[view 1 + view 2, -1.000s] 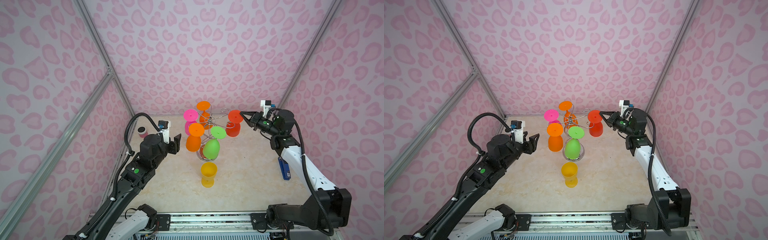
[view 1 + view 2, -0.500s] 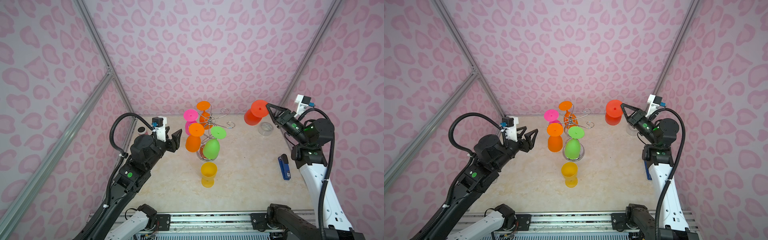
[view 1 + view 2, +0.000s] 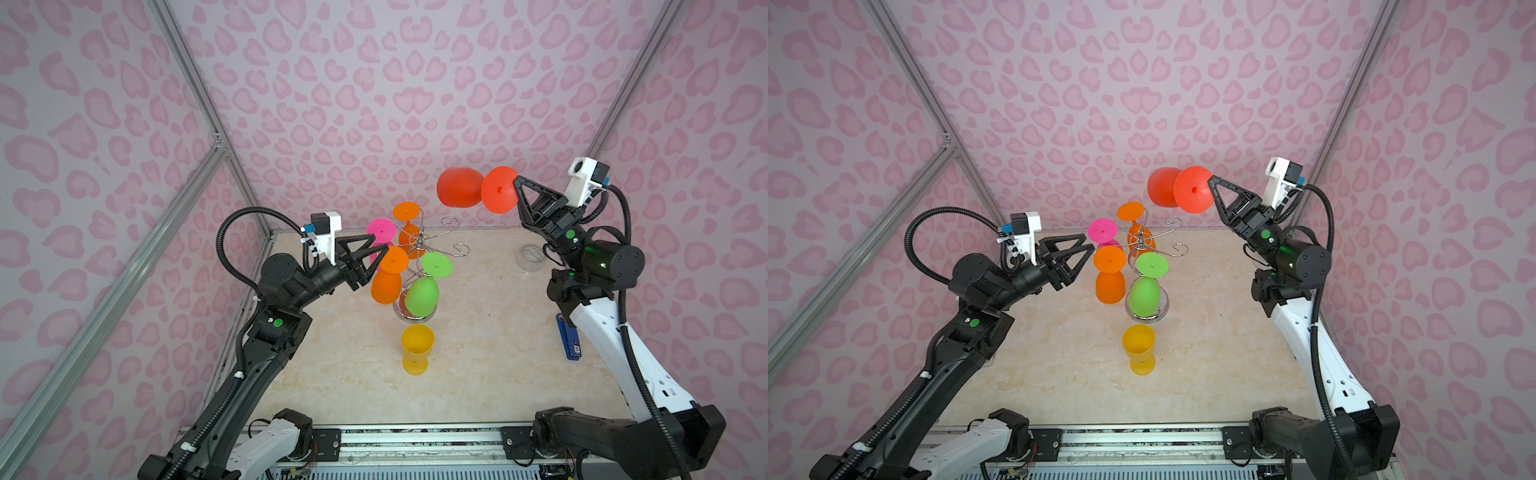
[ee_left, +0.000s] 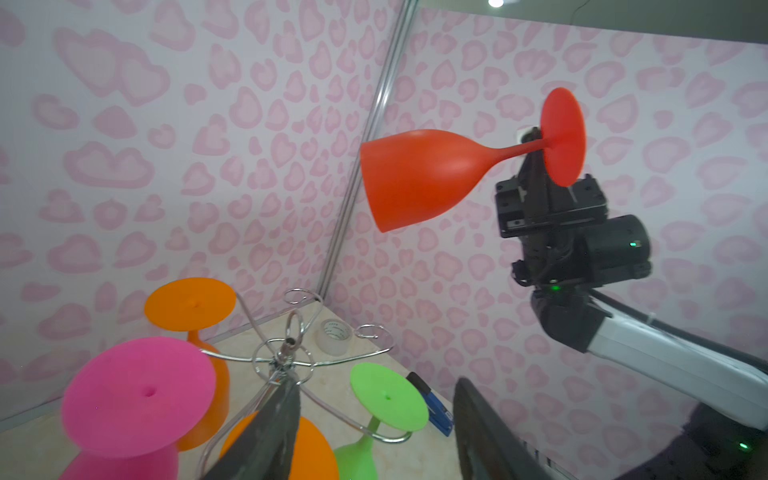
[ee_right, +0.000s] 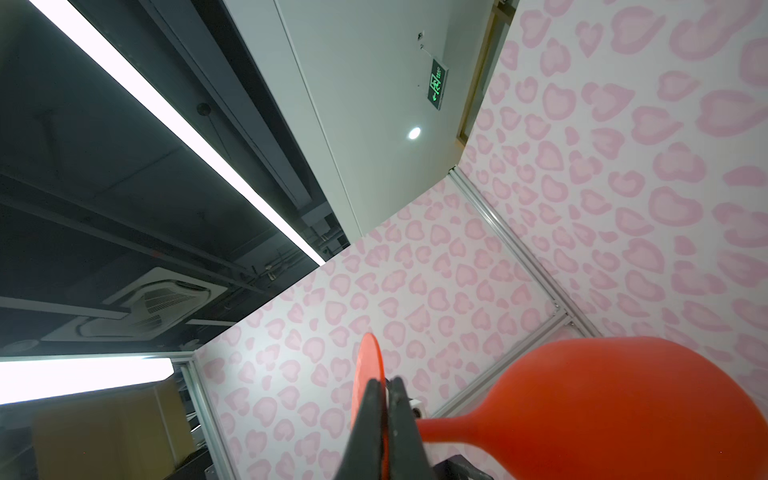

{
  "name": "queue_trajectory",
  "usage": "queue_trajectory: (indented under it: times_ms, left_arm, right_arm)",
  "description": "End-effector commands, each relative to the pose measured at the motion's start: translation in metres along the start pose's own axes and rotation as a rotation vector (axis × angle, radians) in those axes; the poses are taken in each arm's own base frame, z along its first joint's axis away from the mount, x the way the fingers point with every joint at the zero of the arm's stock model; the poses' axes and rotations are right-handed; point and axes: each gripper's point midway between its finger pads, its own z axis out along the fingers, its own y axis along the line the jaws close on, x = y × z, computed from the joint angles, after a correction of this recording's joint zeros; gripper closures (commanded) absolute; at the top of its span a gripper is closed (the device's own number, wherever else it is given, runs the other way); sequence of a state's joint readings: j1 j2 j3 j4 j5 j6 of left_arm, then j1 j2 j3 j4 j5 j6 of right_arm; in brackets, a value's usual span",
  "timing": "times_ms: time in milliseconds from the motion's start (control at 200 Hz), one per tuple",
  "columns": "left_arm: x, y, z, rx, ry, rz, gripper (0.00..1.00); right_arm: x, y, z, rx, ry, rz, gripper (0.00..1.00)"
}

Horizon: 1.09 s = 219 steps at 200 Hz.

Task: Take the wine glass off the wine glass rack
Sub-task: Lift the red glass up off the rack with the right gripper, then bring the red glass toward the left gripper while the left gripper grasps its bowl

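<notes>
Red wine glass (image 3: 457, 188) near horizontal, bowl pointing left in both top views. Right fingers (image 5: 368, 428) clamp its foot; left fingers (image 4: 270, 440) open.

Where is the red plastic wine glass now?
In both top views the red plastic wine glass is held sideways in the right claw, above and right of the chrome wire rack.

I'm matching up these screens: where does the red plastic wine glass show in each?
In a top view: the red plastic wine glass hangs sideways, upper right of centre.
In a top view: the glass is just right of centre, equally high.
Left wrist view: upper middle, lying sideways.
Right wrist view: bottom right corner.
Shared landmark: the black right gripper shut on its stem.
</notes>
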<state>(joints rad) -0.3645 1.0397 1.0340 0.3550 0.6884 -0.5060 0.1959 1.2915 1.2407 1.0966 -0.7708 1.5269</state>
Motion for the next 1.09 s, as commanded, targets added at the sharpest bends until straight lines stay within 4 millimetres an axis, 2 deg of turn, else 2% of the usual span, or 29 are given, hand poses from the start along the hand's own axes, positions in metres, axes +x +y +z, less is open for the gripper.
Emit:
queue_trajectory:
  times_ms: [0,260,490,790,1090]
  left_arm:
    - [-0.015,-0.04,0.001,0.239,-0.024,0.025,0.4]
    - [-0.014,-0.033,0.015,0.281,-0.011,0.015,0.41]
    - [-0.017,-0.013,0.029,0.252,-0.013,0.012,0.4]
    - [-0.021,0.021,0.027,0.163,-0.043,0.018,0.39]
    - [-0.027,0.015,0.032,0.227,-0.056,0.017,0.38]
  right_arm:
    - [-0.001,0.027,0.004,-0.2,-0.029,0.064,1.0]
    - [0.018,-0.001,0.016,-0.284,-0.006,0.254,1.0]
    - [0.034,-0.016,0.02,-0.278,0.011,0.318,1.0]
    - [0.043,-0.028,0.021,-0.257,0.017,0.362,1.0]
    - [0.055,-0.039,0.027,-0.248,0.032,0.405,1.0]
